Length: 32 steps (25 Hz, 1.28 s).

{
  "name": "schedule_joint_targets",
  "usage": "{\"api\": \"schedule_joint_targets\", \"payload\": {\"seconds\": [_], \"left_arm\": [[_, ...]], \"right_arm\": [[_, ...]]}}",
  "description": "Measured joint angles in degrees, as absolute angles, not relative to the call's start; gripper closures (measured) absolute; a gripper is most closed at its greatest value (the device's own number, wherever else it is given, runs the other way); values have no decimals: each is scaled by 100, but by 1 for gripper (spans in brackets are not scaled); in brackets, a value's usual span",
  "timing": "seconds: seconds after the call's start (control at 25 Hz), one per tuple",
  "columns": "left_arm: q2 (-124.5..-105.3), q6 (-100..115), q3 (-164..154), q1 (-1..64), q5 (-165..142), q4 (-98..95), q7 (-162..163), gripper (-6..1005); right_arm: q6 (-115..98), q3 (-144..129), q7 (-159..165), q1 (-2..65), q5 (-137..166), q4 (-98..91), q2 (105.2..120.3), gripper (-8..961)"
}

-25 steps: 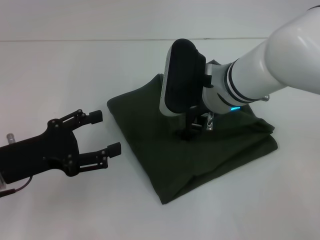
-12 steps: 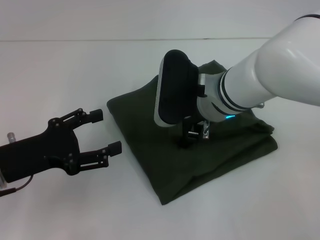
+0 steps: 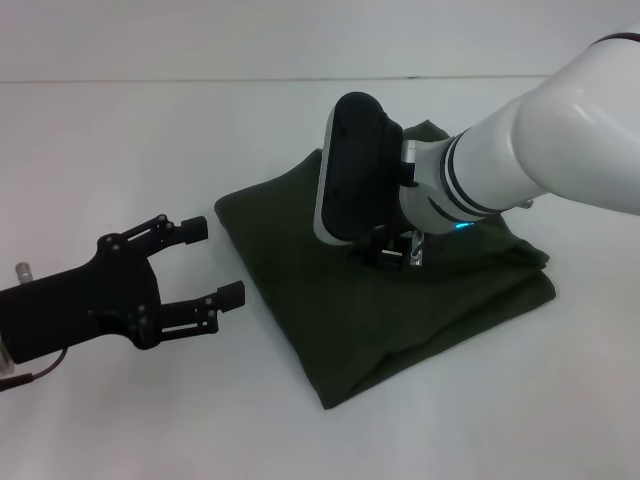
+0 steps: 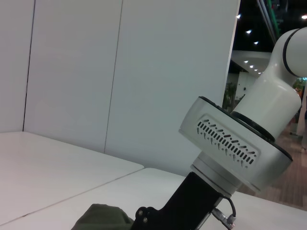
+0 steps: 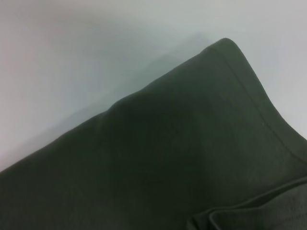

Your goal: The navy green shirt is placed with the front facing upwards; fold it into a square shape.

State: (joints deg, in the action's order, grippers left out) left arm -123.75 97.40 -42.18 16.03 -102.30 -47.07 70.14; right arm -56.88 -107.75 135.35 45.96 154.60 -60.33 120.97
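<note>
The navy green shirt [image 3: 340, 300] lies folded into a rough square on the white table, plain dark green side up, with no lettering showing. My right gripper [image 3: 396, 250] hangs just above the shirt's middle, mostly hidden behind its own wrist housing. Dark green cloth [image 5: 168, 158] with a hemmed edge fills most of the right wrist view. My left gripper [image 3: 213, 262] is open and empty, low over the bare table just left of the shirt's left corner. The left wrist view catches a small bit of the shirt [image 4: 103, 215] and the right arm's wrist [image 4: 235, 143].
The white table [image 3: 150, 130] spreads out on every side of the shirt. A seam line in the tabletop [image 3: 200, 80] runs across the back. Nothing else lies on it.
The right gripper has dropped slightly toward the shirt's middle and is closing. The left gripper and the shirt have stayed put.
</note>
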Motion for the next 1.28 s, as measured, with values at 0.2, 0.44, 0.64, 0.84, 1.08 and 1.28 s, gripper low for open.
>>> {"api": "schedule_joint_targets", "payload": {"seconds": [0.2, 0.44, 0.64, 0.84, 1.08, 1.28], "left_arm": [[-12375, 9718, -4219, 1625, -10230, -4702, 7014, 79], [-12376, 9704, -4219, 1652, -10222, -4693, 7014, 79], [-12384, 9704, -4219, 1663, -10203, -4693, 7008, 80], [-12384, 9734, -4219, 1694, -10189, -4694, 7008, 80], [-12384, 9753, -4242, 1771, -10186, -4700, 7015, 80], [-12384, 9765, -4264, 1825, -10186, -4689, 7034, 79]], "right_arm": [[-5677, -10776, 13514, 4583, 15460, -6050, 12086, 575], [-5803, -10761, 13529, 4536, 15498, -6197, 12074, 788], [-6022, -10531, 13551, 4313, 15574, -6652, 12043, 896], [-6267, -9831, 13364, 4050, 15581, -7004, 12018, 902], [-6323, -8843, 12812, 3804, 15551, -7172, 12000, 878], [-6249, -8274, 12211, 3747, 15293, -7109, 11997, 859]]}}
